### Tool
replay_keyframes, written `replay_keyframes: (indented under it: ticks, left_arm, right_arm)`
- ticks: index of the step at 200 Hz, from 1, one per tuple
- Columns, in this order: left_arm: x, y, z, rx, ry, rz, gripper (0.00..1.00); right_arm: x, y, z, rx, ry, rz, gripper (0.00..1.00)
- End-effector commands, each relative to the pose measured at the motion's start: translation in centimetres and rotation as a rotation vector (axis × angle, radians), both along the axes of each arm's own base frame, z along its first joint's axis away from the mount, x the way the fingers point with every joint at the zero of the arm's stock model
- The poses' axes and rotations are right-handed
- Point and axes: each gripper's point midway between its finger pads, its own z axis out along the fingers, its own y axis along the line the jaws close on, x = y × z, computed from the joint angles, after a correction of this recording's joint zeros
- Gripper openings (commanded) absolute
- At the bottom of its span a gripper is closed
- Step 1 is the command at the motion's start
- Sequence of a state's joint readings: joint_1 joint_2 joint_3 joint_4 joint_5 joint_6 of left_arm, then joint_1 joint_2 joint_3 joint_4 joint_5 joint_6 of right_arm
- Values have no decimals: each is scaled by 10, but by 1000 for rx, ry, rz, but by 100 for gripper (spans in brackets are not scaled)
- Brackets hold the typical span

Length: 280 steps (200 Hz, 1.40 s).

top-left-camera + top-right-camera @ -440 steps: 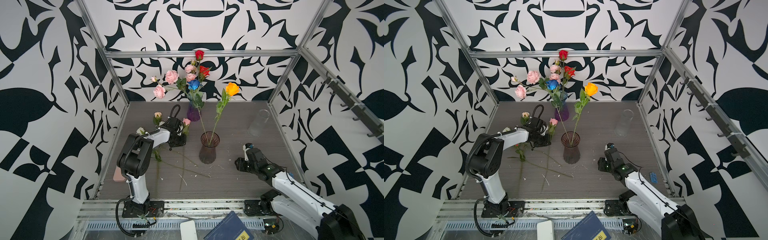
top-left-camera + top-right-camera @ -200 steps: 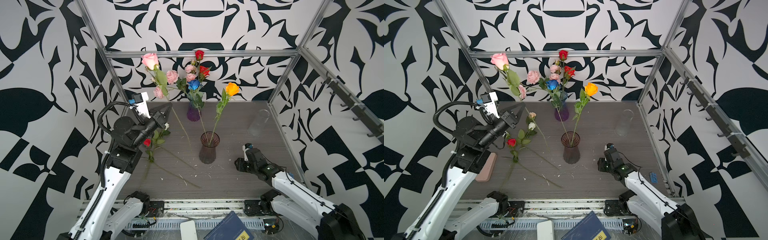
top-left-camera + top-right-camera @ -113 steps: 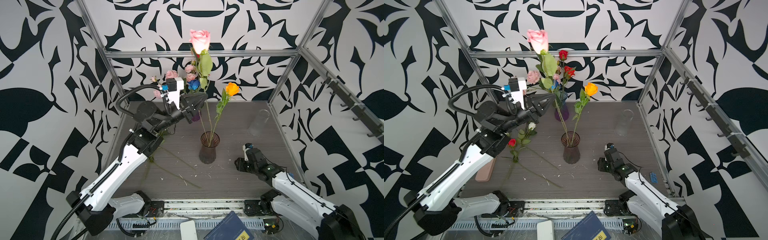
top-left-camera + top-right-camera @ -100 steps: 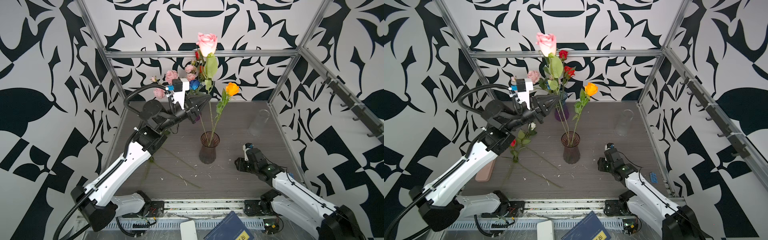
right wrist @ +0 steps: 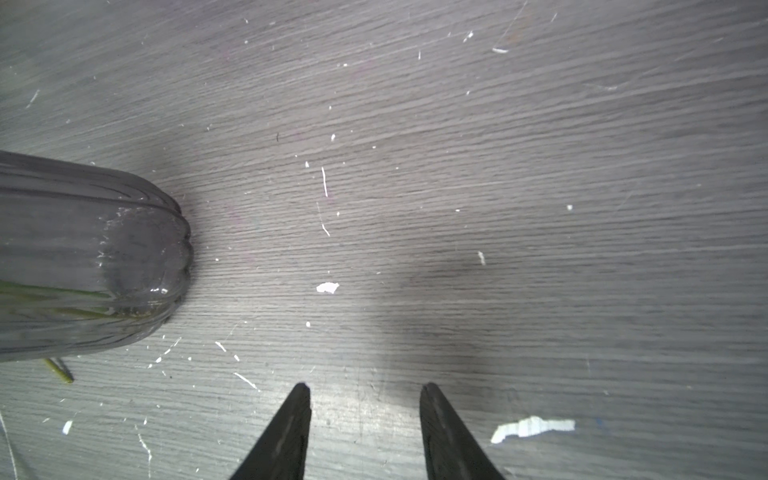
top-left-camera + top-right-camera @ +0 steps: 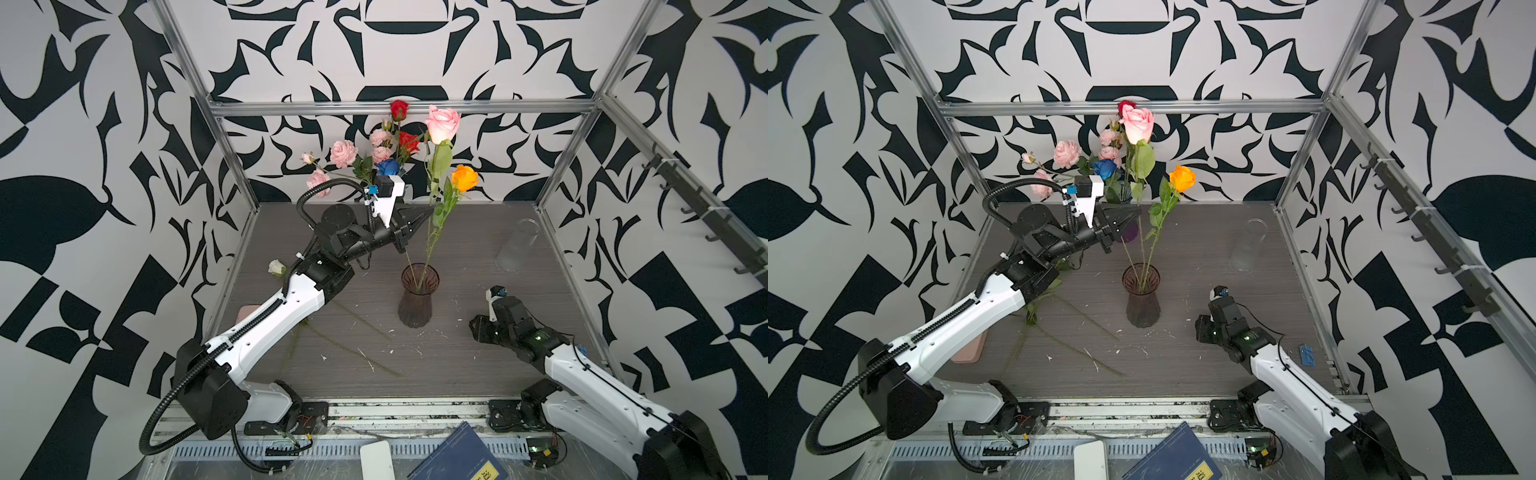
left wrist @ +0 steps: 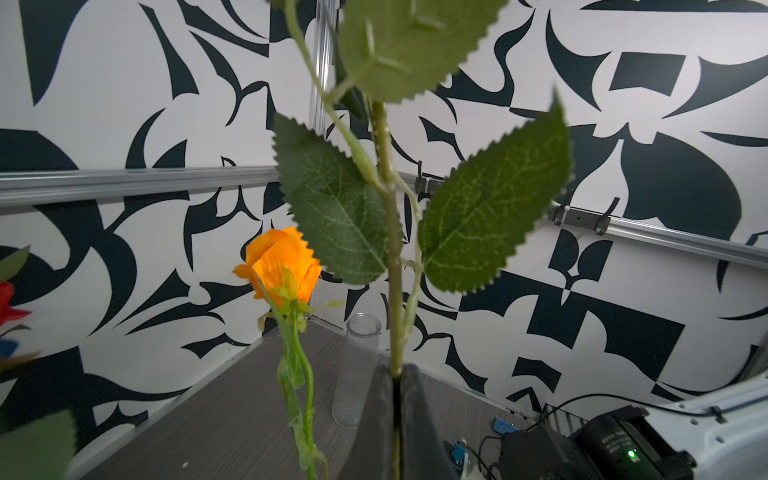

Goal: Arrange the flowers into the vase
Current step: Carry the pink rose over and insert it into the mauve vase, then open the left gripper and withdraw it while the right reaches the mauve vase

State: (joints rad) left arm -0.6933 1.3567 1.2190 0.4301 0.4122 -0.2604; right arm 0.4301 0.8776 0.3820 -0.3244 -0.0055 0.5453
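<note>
While both top views take in the whole cell, only the left wrist view shows us the grip up close. There the left gripper (image 7: 397,376) has its 2 black fingers pressed together on the green stem of the long-stemmed pink rose (image 7: 390,216), just under a pair of serrated leaves. That view cuts the bloom off. In a top view the pink rose (image 6: 443,119) stands nearly upright, with its bloom high above the left gripper (image 6: 424,212). The gripper hangs above and behind the dark ribbed glass vase (image 6: 419,299).

The single orange rose (image 6: 464,178) stands in that vase, and its stem runs just beside the held one.

Only the right wrist view shows the right gripper (image 5: 365,390) with its 2 fingers spread. Between them we see nothing but the grey wood-grain tabletop (image 5: 540,166), and the vase's base is near.

Below the left gripper the held stem runs toward the vase's mouth among other stems, and we cannot tell whether its tip is inside. A purple vase (image 6: 1130,232) at the back is mostly covered by the left wrist. Its pink ruffled spray (image 6: 344,153) and red roses (image 6: 399,109) rise above.

A cream rose (image 6: 275,267) lies partly hidden beside the left arm. A clear glass cylinder (image 6: 515,245) stands well apart at the right.
</note>
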Motion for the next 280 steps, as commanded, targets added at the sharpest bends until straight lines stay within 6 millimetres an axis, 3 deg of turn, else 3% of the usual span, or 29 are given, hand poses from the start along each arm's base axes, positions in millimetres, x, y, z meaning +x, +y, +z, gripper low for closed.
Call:
replay_keyframes:
  ticks: [1, 9, 28, 39, 77, 80, 93, 128, 154, 202, 257, 280]
  left_arm:
    - [1, 8, 3, -27, -11, 46, 1]
    - [2, 9, 0, -22, 2, 50, 8]
    - [2, 10, -5, -9, 23, 57, 38]
    - [3, 13, -6, -7, 24, 71, 49]
    - [5, 20, -13, 17, 34, 118, 51]
    - [-2, 26, -2, 0, 15, 124, 51]
    - [-3, 33, -1, -2, 15, 150, 51]
    - [3, 62, -13, 41, 76, 309, 51]
    - [8, 94, -40, 128, 152, 463, 51]
    - [-5, 135, -97, 231, 306, 544, 53]
    - [-21, 147, -164, 350, 518, 547, 56]
    - [-30, 153, -184, 390, 579, 546, 58]
  right_arm:
    - [5, 2, 8, 0, -34, 5, 47]
    - [5, 1, 8, 0, -34, 5, 47]
    - [5, 1, 8, 0, -34, 5, 47]
    - [5, 1, 8, -1, -35, 4, 47]
    - [5, 1, 8, -1, -35, 4, 47]
    - [5, 1, 8, -1, -35, 3, 47]
    - [5, 1, 8, -2, -36, 4, 47]
    - [5, 1, 8, -3, -33, 4, 47]
    - [5, 2, 7, -3, -32, 5, 47]
    - [5, 3, 6, -2, -24, 13, 47]
    - [4, 5, 8, 7, -8, 10, 47]
    - [10, 21, 36, 116, -1, -1, 47]
